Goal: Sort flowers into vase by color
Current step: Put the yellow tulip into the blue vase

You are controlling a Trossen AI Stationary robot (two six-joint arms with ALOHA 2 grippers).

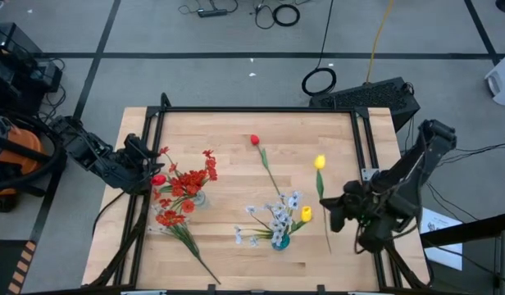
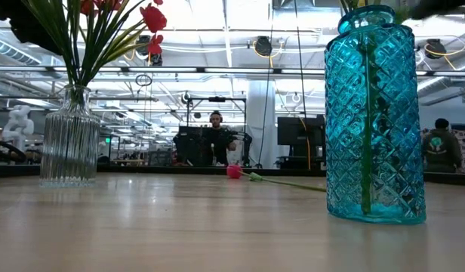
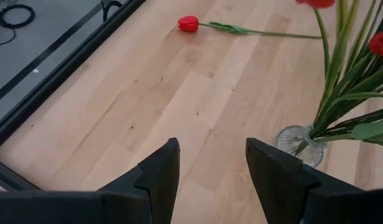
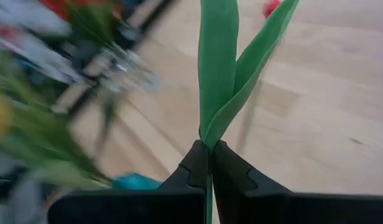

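Overhead, yellow tulip (image 1: 320, 163) — wrist view, seemingly only leaves.

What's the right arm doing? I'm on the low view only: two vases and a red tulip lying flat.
Observer: The right fingers are shut on the stem of a yellow tulip, to the right of the blue vase.
Operator: Left arm?
Observer: The left fingers are open with nothing between them, beside the clear vase.
Operator: What's in the blue vase? Its top is cut off here.
Observer: White sprays and a second yellow tulip.
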